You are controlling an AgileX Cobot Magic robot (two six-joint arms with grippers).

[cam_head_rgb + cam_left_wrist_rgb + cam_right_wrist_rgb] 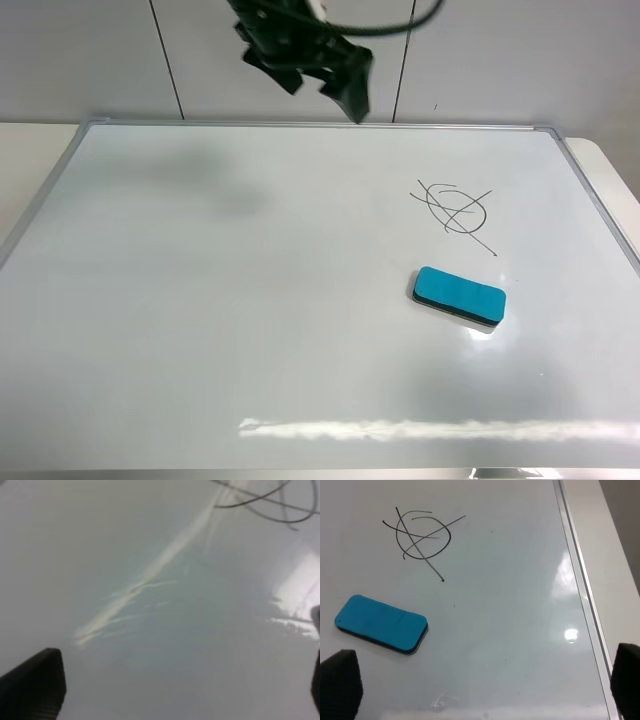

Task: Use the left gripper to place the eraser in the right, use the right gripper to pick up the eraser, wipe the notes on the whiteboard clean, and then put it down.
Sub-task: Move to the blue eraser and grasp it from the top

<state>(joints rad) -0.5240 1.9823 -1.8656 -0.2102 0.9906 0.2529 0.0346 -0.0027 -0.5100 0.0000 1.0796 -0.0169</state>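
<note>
Two claws, both spread wide and holding nothing. From the high camera, the left gripper [318, 82] hangs over the far edge of the whiteboard [200, 330], well apart from the eraser [459, 296], which lies flat on the board's right half, near the notes [455, 207]. The left wrist view gives only glare, pen strokes and dark fingers [35, 687] at the picture's edges. The right wrist view shows the right gripper [482, 690] above the board, the eraser off toward one fingertip. My worry: a skewed pinch on so low a block could skid it over the glossy surface. The right arm is out of the high view, and its fingertips are cropped
</note>
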